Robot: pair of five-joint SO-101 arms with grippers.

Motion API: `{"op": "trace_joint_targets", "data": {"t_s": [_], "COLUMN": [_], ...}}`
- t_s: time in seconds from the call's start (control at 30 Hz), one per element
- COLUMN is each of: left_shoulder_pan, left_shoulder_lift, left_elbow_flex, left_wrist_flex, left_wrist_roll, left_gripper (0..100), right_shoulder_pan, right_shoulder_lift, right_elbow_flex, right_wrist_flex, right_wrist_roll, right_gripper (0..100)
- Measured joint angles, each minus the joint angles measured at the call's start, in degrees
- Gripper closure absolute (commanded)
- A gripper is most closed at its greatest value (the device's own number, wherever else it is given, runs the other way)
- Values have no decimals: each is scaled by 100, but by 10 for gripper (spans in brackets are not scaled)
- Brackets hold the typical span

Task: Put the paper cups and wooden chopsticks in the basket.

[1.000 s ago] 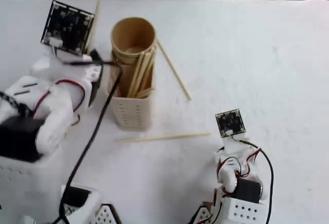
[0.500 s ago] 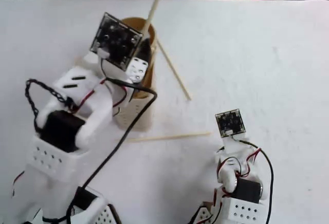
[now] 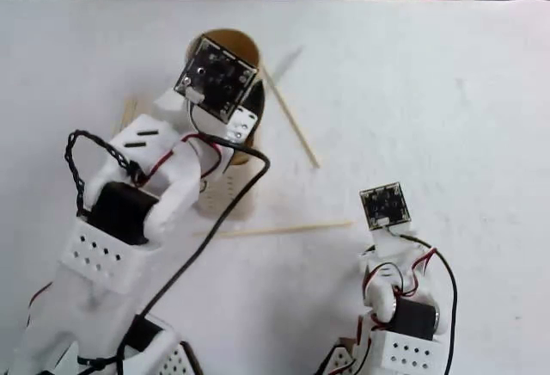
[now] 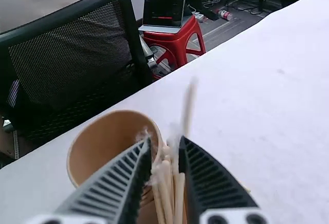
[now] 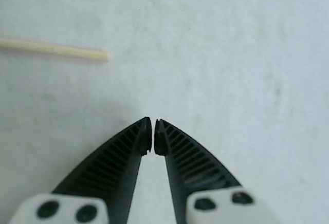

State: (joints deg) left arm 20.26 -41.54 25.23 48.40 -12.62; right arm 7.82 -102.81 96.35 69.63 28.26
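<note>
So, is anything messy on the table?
Yes. One chopstick lies slanted on the table beside the basket, and another chopstick lies flat in front of it. Both sit loose outside the basket, while the cup is already inside.

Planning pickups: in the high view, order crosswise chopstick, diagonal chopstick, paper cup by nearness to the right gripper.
1. Crosswise chopstick, just off the right gripper.
2. Diagonal chopstick, farther up the table.
3. Paper cup, in the basket, farthest.
</note>
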Motion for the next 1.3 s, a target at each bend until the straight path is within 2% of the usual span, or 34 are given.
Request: {"op": "trace_joint_targets", "data": {"t_s": [0.2,0.3,0.5,0.63,0.73,0.87,1.03,1.3], "left_shoulder_pan": [-9,-378,-2330,-3692,-4220,-4440,-4457,-4246], "left_shoulder_lift": [-431,-695,-923,-923,-914,-413,1055,4273], "left_elbow_flex": [0,0,88,659,1301,1908,1811,-202], "left_wrist_flex": [18,18,422,475,334,149,229,1565], "left_wrist_roll": [0,0,70,273,149,-290,-747,-1336], "left_gripper": [884,884,884,880,880,880,880,879], "right_shoulder_pan": [0,0,0,0,0,0,0,0], "right_shoulder_lift": [0,0,0,0,0,0,0,0], "right_elbow_flex": [0,0,0,0,0,0,0,0], "right_wrist_flex": [0,0,0,0,0,0,0,0], "right_wrist_roll": [0,0,0,0,0,0,0,0], "right_gripper": [974,974,974,974,974,974,974,974]}}
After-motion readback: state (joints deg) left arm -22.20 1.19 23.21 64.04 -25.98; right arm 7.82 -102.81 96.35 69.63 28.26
